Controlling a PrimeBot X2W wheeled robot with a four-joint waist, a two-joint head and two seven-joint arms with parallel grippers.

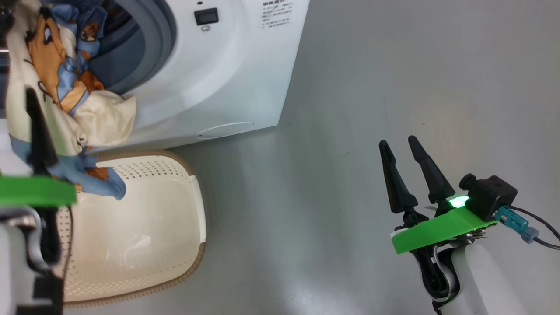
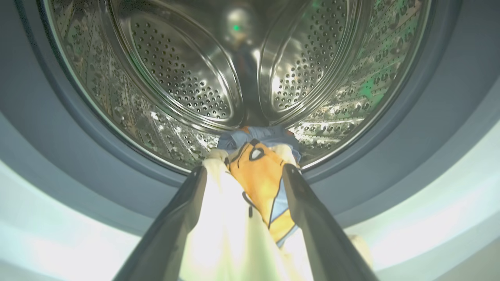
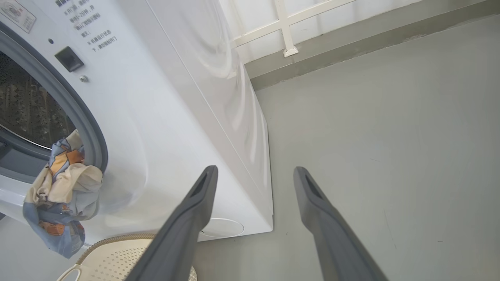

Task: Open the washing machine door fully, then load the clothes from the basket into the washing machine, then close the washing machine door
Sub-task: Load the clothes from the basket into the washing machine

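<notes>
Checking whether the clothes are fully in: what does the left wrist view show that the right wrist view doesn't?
Left wrist: the steel drum's inside, with the clothes at its lip between the open left gripper's fingers. Right wrist: the basket, the floor, and the clothes' tail hanging outside the washing machine. Both: clothes and grey gasket.

Head looks down; both wrists face the washing machine [image 3: 156,117], left closest.
</notes>
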